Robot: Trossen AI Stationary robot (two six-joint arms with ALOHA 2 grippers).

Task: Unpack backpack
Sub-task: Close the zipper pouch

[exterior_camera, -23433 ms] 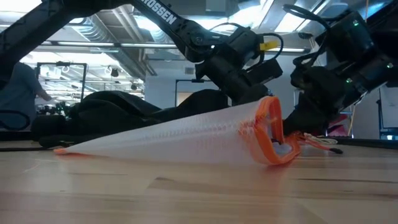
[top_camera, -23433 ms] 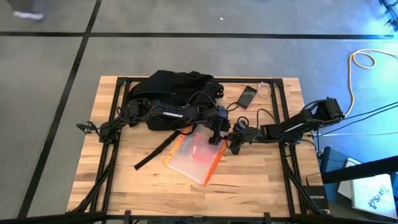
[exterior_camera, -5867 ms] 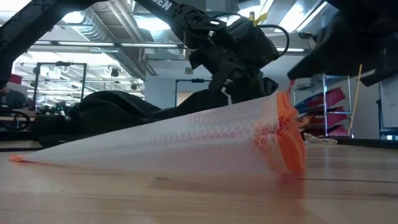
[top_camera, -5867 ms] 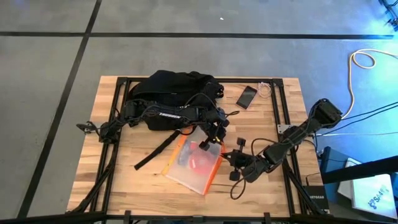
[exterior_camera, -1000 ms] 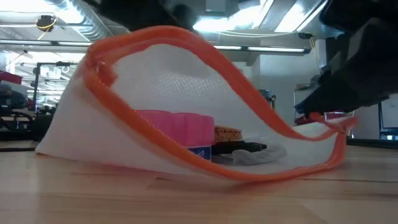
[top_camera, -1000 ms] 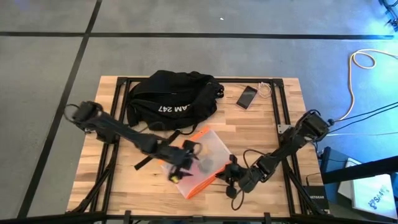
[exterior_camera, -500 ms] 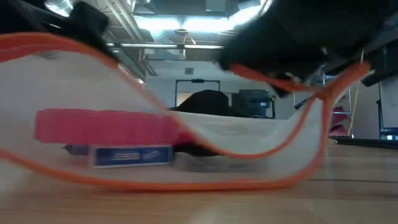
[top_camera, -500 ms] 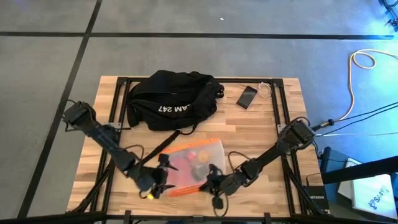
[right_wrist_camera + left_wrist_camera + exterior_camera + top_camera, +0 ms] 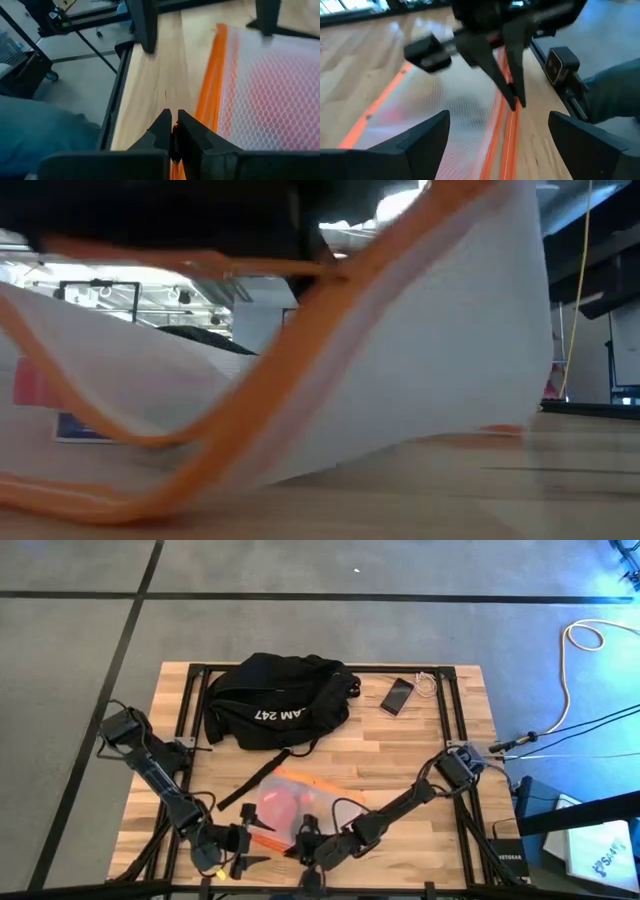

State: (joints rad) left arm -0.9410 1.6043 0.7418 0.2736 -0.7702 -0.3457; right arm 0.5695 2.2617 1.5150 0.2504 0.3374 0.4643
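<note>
One backpack (image 9: 275, 700) lying at the surface's (image 9: 400, 755) far edge, one phone (image 9: 396, 695) beside it, one orange-edged mesh pouch (image 9: 300, 805) near front, right pincer (image 9: 308, 852) clenching its zipper edge, left pincer (image 9: 243, 852) spread wide, grasping nothing.

Front edge of the table (image 9: 420, 850) is pretty jammed: the mesh pouch (image 9: 300, 802) lies there with the left gripper (image 9: 243, 850) spread wide just beside its near corner and the right gripper (image 9: 303, 843) pinched shut on its orange zip edge. Both arms slant in across the front corners. The backpack (image 9: 275, 700) fills the far middle, with a phone (image 9: 396, 695) beside it. Bare wood shows between backpack and pouch, and on the right side.
</note>
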